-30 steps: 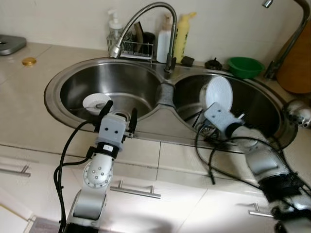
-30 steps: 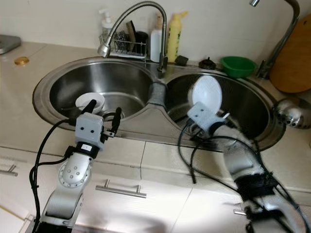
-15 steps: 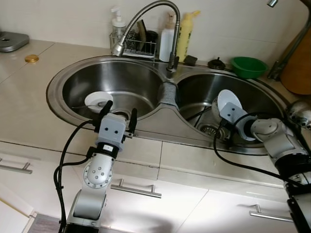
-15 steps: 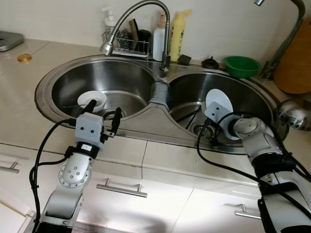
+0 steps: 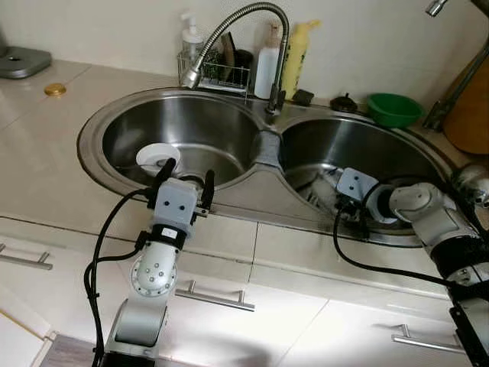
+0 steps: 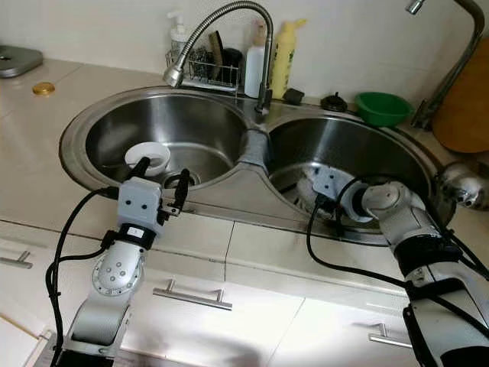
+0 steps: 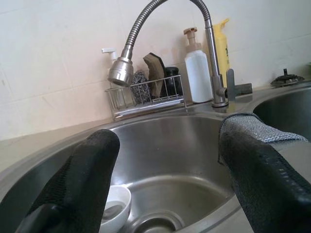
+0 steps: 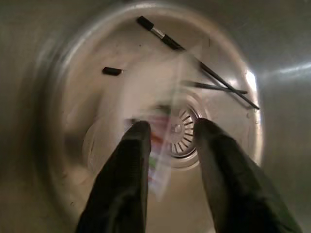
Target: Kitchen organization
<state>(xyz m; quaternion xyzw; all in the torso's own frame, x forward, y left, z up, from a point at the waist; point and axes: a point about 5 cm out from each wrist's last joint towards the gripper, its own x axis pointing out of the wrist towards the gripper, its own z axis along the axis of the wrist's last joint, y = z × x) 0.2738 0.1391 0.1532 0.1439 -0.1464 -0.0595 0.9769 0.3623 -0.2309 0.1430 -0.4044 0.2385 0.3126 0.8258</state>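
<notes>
The double sink (image 5: pixel 92 145) is shiny silver steel. In its left basin sits a white bowl (image 5: pixel 157 158). Behind the sink stand a yellow bottle (image 5: pixel 296 47) and a white bottle (image 5: pixel 267 63); a green bowl (image 5: pixel 393 108) sits nearby.

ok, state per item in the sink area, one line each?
left gripper: open, empty, at left basin's front rim
right gripper: down in right basin, fingers parted above a blurred plate
white bowl: upright in left basin
green bowl: upright on counter
faucet: no water running
</notes>
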